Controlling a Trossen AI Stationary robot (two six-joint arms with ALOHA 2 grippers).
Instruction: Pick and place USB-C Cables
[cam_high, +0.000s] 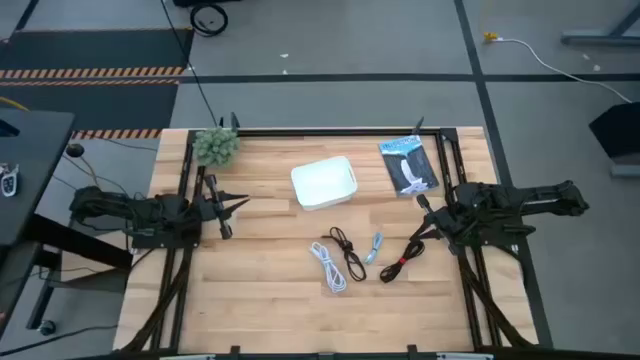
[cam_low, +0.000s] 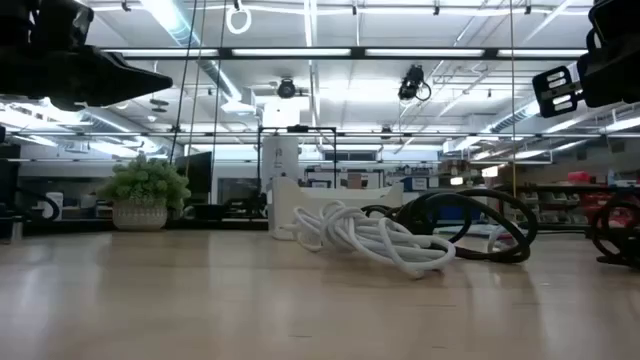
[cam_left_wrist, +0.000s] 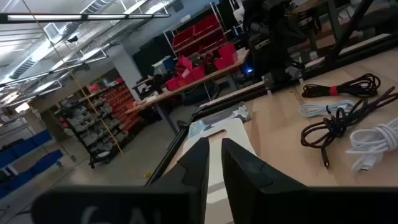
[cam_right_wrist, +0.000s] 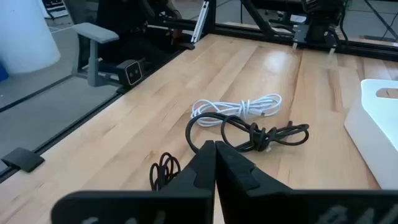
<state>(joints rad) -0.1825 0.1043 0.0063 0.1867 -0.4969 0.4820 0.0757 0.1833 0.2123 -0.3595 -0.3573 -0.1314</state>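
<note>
High view shows 4 USB-C Cables (cam_high: 352, 257) on the table (cam_high: 250, 290), right gripper (cam_high: 424, 208) closed, empty, left gripper (cam_high: 240, 203) slightly parted, empty.

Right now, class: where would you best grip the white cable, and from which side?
Grip the white USB-C cable across its bundled middle, coming straight down from above. It lies flat as a long coil, right beside the black cable, with bare wood on its outer side.

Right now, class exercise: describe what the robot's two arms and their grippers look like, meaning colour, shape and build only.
Both arms are dark, near-black, jointed and bulky at the wrist. The left gripper ends in two slim, tapering black fingers with pointed tips. The right gripper has matching wedge-shaped black fingers. Faint markings but no coloured parts show on them; any wiring is too small to make out.
</note>
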